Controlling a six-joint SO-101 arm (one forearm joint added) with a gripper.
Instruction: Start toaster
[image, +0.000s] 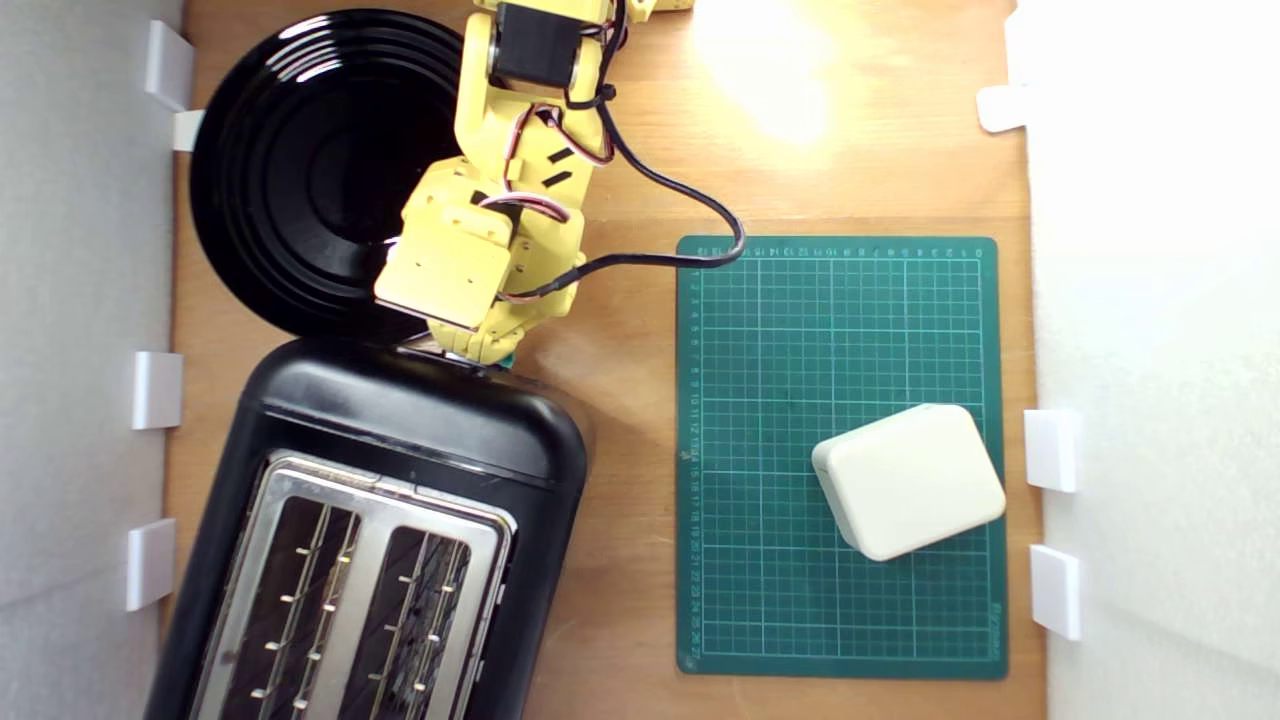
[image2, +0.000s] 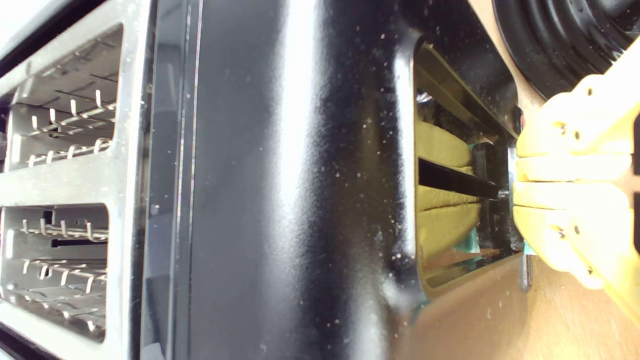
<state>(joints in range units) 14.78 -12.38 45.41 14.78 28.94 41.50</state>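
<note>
Your yellow fingers (image2: 517, 182) are pressed together, with no gap you can see, right at the end wall of the toaster (image2: 280, 200). A tiny bit of teal-green fingertip (image2: 470, 242) peeks out beside them, but you cannot tell if the fingers touch the black lever. The shiny black wall shows a yellow reflection of them.

The toaster (image: 400, 480) sits at the worktop (image: 620, 600) corner in the exterior view's bottom left. Its two slots have a silver top (image: 370, 500) around them. The arm (image: 480, 250) reaches down over the toaster's far end. Just behind the toaster is a round black plate (image: 310, 170). Near the exterior view's right edge lies a green cutting mat (image: 800, 350) with a cream box (image: 910, 480) on it.
</note>
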